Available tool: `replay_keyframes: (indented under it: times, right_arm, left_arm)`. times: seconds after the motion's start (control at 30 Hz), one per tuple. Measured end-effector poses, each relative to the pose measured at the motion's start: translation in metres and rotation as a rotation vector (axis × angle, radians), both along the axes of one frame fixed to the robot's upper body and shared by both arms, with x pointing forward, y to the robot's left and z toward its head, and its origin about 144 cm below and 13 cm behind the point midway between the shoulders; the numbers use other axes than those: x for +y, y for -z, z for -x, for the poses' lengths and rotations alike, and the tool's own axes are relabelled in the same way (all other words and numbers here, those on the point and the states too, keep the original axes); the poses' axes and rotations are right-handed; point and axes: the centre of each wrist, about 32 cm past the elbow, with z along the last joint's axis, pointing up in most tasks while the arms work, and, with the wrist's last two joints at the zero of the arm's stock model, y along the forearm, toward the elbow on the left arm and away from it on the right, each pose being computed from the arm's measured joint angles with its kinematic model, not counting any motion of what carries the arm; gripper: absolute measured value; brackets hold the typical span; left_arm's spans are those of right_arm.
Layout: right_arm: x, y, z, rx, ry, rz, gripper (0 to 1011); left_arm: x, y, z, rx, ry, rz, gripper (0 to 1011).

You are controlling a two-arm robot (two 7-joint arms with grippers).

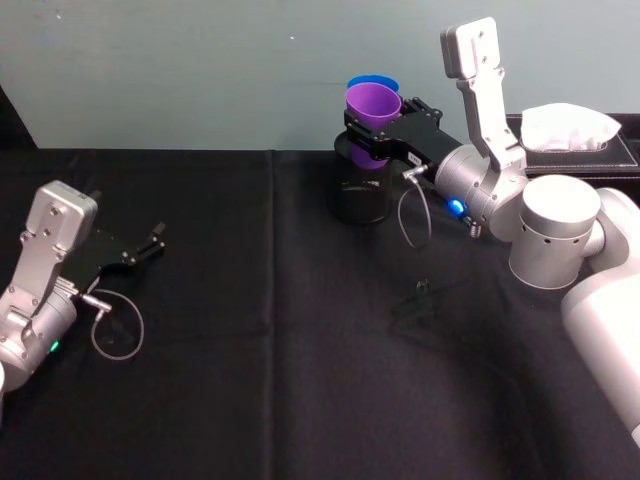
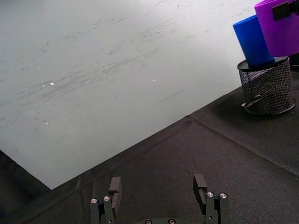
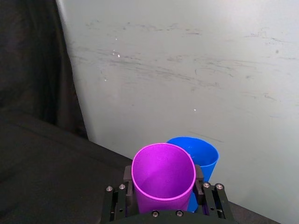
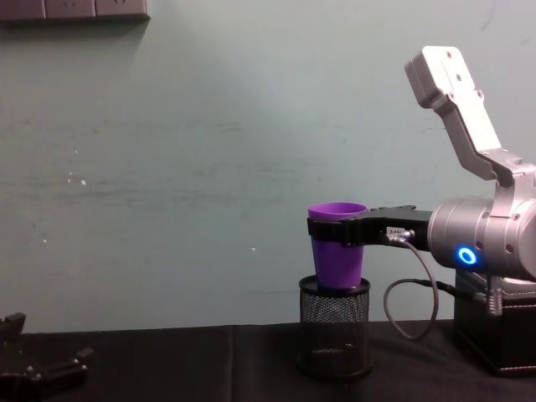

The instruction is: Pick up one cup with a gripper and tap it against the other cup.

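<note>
Now, right pincer point(image 4: 337, 232): pinching purple cup point(image 4: 337, 261) beside blue cup point(image 3: 202, 154).
Tap: ease across gently.
Left pincer point(image 2: 157, 186): spread, parked.

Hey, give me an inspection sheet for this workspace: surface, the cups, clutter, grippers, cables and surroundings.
Surface: black cloth, creased, covering the table.
Job's things: purple cup held off the table above the mesh pen pot; blue cup just behind it, rising from the pot's mouth; cannot tell whether the cups touch.
Clutter: the pen pot at the back; tissue box at the far right.
Grippers: right gripper, jaws shut on the purple cup; left gripper low at the left, jaws open, holding nothing.
Cables: right cable and left cable, each a grey loop at the wrist.
Surroundings: pale scuffed wall behind the table.
</note>
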Motion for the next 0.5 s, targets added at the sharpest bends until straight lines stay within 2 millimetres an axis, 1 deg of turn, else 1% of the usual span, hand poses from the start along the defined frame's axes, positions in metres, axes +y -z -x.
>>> replay_keyframes:
  times: [0.33, 0.5]
  right_arm:
    - [-0.0002, 0.0005, 0.0005, -0.002, -0.001, -0.002, 734]
    - [-0.0011, 0.0027, 0.0081, -0.009, -0.019, -0.015, 734]
  left_arm:
    - [0.0, 0.0, 0.0, 0.0, 0.0, 0.0, 1005]
    - [0.0, 0.0, 0.0, 0.0, 0.0, 0.0, 1005]
